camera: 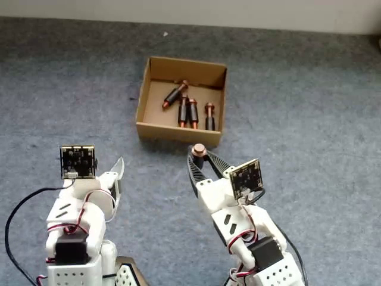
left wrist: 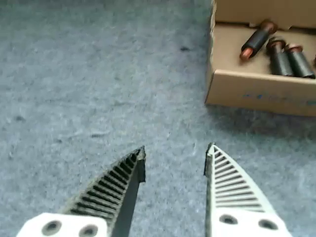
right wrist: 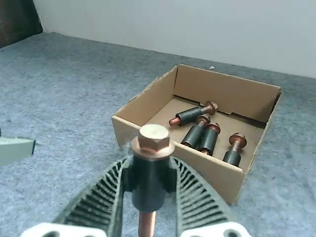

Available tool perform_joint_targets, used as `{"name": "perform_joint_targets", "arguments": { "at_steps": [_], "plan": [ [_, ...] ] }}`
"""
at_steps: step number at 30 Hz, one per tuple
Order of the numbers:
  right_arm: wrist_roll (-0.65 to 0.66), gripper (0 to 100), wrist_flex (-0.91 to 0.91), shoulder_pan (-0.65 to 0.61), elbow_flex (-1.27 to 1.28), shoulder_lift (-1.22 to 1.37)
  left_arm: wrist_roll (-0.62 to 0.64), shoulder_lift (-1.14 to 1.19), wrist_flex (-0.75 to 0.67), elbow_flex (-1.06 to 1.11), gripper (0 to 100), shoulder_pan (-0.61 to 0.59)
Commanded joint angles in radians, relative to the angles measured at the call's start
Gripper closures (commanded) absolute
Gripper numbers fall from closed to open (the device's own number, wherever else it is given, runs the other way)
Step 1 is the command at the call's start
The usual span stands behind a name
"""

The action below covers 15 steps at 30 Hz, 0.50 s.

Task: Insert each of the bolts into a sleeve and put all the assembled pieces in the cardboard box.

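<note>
The right end effector (right wrist: 150, 170) is closed around a dark sleeve (right wrist: 148, 185), with one ribbed finger pressing on each side. A copper-coloured bolt (right wrist: 154, 140) runs through that sleeve. Its hexagonal head stands out past the fingertips, and its shank pokes out of the sleeve's other end, down toward the worktop.

Just beyond the bolt head, straight ahead of this end effector, stands the cardboard box (right wrist: 143, 111). It is open at the top, and its near wall is close to the fingertips but not touching them. On the box floor lie four assembled pieces (right wrist: 210, 137), each a bolt in a sleeve. Three lie roughly side by side, and the fourth lies slanted behind them, nearer the far wall.

The left end effector (left wrist: 177, 150) is parted wide with nothing between its fingers, over the grey worktop (left wrist: 89, 89). From it, the box sits ahead and off toward the right arm's side, well apart from the fingertips.
</note>
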Motion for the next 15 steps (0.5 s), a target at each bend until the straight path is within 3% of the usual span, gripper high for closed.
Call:
{"name": "perform_joint_targets", "arguments": {
  "at_steps": [1,6,12,15],
  "plan": [
    [0.002,99.5,-0.001,0.059,0.107,-0.008,-0.009,-0.012,0.0,0.079,78,-0.028],
    [0.002,99.5,-0.001,0.142,0.101,-0.004,-0.009,-0.012,0.0,0.14,80,-0.028],
    [-0.058,99.5,0.039,0.16,0.01,-0.002,-0.011,-0.012,0.0,0.168,100,-0.022],
    [-0.057,99.5,0.067,0.16,-0.093,-0.001,-0.011,-0.01,0.002,0.179,98,-0.022]
  ]
}}
